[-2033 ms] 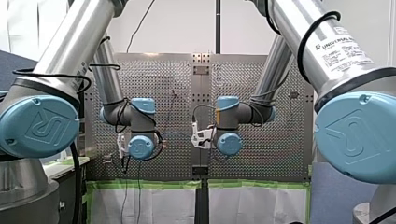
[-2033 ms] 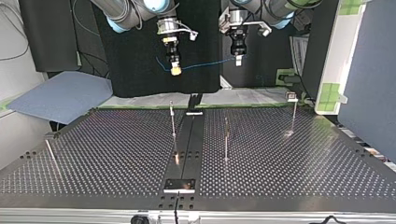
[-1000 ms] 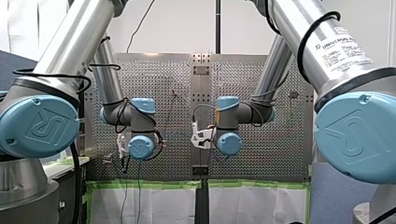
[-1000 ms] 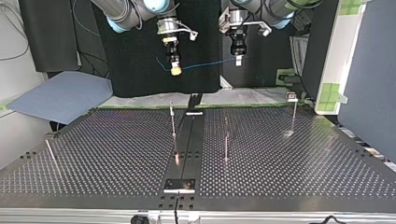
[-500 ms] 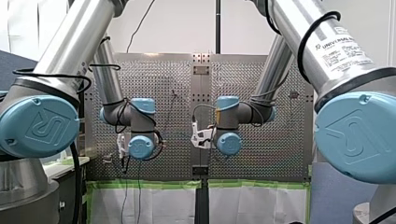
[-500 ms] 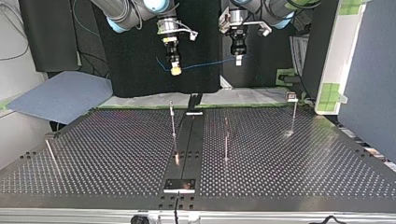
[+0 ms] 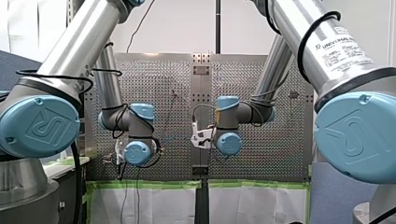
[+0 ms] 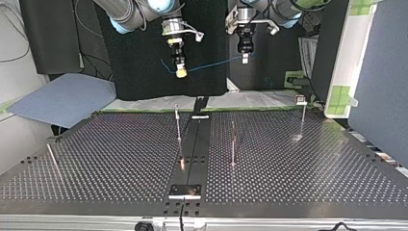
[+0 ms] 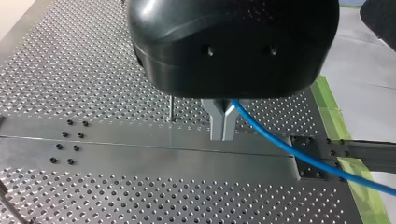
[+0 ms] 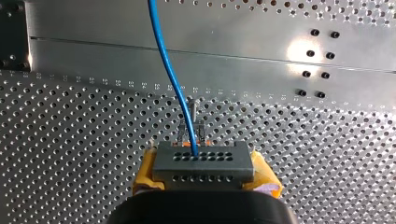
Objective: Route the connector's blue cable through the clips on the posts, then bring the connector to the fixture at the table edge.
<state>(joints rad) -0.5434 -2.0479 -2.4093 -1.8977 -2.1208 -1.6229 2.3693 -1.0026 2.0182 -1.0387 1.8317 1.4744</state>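
In the top view both arms hang high behind the table's far edge. At that view's left, my right gripper (image 8: 181, 73) with yellow pads is shut on the grey connector (image 10: 204, 162). The blue cable (image 8: 211, 65) runs from it across to my left gripper (image 8: 245, 59) at the right. That gripper's metal fingers (image 9: 217, 122) are shut on the cable (image 9: 289, 149), which trails off beside them. In the right wrist view the cable (image 10: 170, 74) leaves the connector's face, and a clip-topped post (image 10: 192, 116) stands on the table below.
Thin posts stand on the perforated table (image 8: 120, 159): one (image 8: 177, 122) left of the centre rail, one (image 8: 233, 144) right of it, one (image 8: 303, 118) far right, one (image 8: 52, 159) leaning at the left. A small metal plate (image 8: 185, 191) sits at the near edge.
My left arm has shifted: its wrist dropped down and left in the front view, and its gripper rose slightly in the top view, lifting that cable end. My right arm has not moved.
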